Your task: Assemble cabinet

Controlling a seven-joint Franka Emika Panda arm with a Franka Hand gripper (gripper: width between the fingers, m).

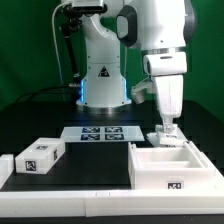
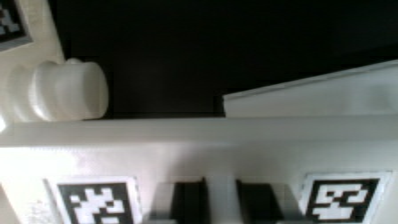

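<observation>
The white box-shaped cabinet body (image 1: 168,166) lies open side up at the exterior view's right, a tag on its front wall. My gripper (image 1: 165,127) stands at its far edge, shut on a small white tagged part (image 1: 163,136) resting there. In the wrist view the gripper (image 2: 222,192) holds a long white part (image 2: 214,150) between its dark fingers (image 2: 183,202), with a marker tag on either side. A round white knob (image 2: 64,90) sticks out beyond that part. A grey-white wall of the body (image 2: 329,92) shows behind. A second white tagged block (image 1: 40,156) lies at the exterior view's left.
The marker board (image 1: 100,133) lies on the black table behind the parts, in front of the robot base (image 1: 103,75). A low white rim (image 1: 60,196) runs along the table's front edge. Cables hang at the back left.
</observation>
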